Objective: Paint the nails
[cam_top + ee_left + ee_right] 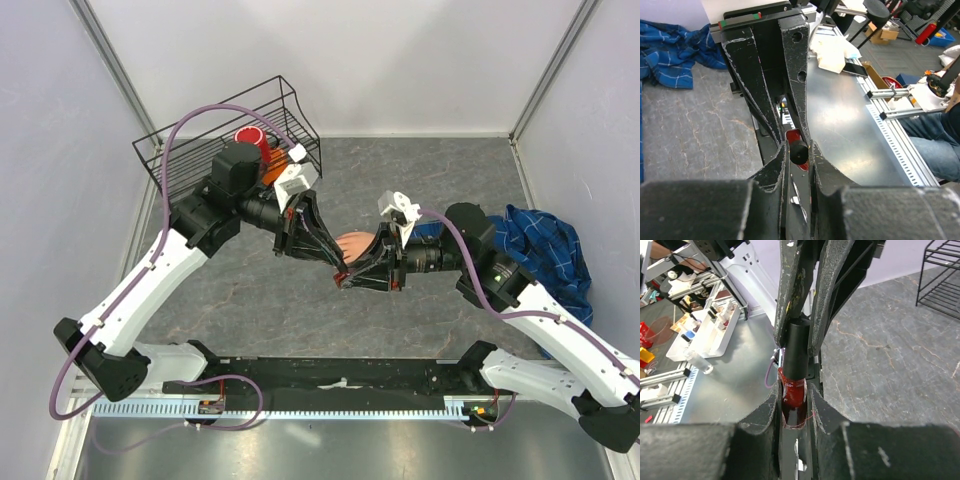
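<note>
While both arms meet over the middle of the bench [250, 290], they've basically got one little thing clamped between them. The right jaws are clenched on a dark red polish bottle [792, 400], squeezing its glass body from both sides. The left jaws come in from the opposite side and are pinched tight on the bottle's black cap [797, 347], which still sits on the neck. You get the same grip in the left wrist view, with the cap's round end wedged between the fingertips and a bit of red behind it.

The fake hand [352, 243] shows as a peach patch mid-bench, just beside where the two sets of jaws meet and partly hidden by them. Honestly the nails are too small to make out from up there, so no idea about their colour.

A blue plaid cloth [545, 250] is bunched at the right edge, and a black wire basket [200, 150] sits in the far left corner with something red [248, 136] in it.
</note>
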You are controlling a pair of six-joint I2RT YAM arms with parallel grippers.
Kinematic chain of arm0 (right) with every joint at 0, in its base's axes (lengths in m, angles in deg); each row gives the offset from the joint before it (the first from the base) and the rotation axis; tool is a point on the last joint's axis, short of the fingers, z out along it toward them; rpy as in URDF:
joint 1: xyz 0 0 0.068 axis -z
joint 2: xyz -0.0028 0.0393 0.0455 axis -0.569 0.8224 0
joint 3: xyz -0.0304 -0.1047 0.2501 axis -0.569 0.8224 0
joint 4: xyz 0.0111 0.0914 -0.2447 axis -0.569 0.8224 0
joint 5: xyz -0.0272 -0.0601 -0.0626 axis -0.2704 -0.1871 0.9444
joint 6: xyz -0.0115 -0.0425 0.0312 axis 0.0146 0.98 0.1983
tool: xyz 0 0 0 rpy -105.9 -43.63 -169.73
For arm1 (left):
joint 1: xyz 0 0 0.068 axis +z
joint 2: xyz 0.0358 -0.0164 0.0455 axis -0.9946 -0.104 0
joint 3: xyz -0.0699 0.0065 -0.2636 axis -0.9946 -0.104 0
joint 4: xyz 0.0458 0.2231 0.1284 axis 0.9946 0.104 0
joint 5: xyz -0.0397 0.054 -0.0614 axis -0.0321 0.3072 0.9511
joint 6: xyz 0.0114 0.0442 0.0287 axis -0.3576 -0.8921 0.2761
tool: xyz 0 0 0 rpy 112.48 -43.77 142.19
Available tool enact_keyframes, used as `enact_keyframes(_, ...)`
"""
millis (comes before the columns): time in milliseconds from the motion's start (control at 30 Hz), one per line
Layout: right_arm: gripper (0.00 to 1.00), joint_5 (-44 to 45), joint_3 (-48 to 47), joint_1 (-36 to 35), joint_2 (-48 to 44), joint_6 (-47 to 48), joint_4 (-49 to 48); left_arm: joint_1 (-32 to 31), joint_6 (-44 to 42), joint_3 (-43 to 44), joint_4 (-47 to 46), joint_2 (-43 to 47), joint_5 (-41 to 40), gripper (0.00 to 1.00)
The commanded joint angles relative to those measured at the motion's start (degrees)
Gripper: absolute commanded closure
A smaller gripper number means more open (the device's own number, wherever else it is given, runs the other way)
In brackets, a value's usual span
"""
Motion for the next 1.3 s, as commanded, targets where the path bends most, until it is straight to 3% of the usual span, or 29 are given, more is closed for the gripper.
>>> enact_keyframes(0,1.0,5.37,-3.87,0.57,-1.2,2.71,-11.58,-1.24,1.52,0.81,7.12,-0.6,-11.33,0.94)
enact_keyframes(167,1.0,11.7,-3.87,0.57,-0.77,5.18,-8.41,-1.15,7.69,3.54,7.03,0.02,-28.5,0.77)
enact_keyframes(233,1.0,12.85,-3.96,0.57,-0.59,6.05,-8.32,-1.15,9.54,3.89,6.95,0.55,-30.55,0.72)
enact_keyframes(433,1.0,16.45,-3.79,0.49,-0.24,7.46,-8.23,-1.24,11.92,2.93,4.05,3.09,-33.28,0.43)
enact_keyframes(533,1.0,17.33,-3.7,0.49,0.29,7.82,-6.74,-1.15,12.27,3.01,3.17,4.93,-36.17,0.36)
enact_keyframes(833,1.0,23.39,-2.56,0.57,-0.41,9.4,-5.24,-1.15,9.37,5.04,6.33,9.78,-45.84,0.29)
enact_keyframes(967,1.0,26.82,-2.82,0.57,-0.5,9.4,-4.98,-1.15,16.63,5.21,6.42,10.74,-58.45,0.3)
enact_keyframes(1067,1.0,30.16,-3.43,0.49,-0.24,8.78,-5.24,-1.15,24.37,5.39,3.44,9.61,-60.27,0.31)
enact_keyframes(1100,1.0,30.69,-3.78,0.49,0.2,8.61,-5.33,-1.42,25.96,5.47,2.13,8.56,-60.53,0.22)
enact_keyframes(1133,1.0,31.56,-3.96,0.57,0.38,8.35,-5.42,-1.77,27.89,5.82,1.59,7.85,-62.01,0.21)
enact_keyframes(1267,1.0,33.15,-4.31,0.4,1.08,8.08,-5.42,-6.59,26.78,9.68,1.15,4.34,-68.78,0.27)
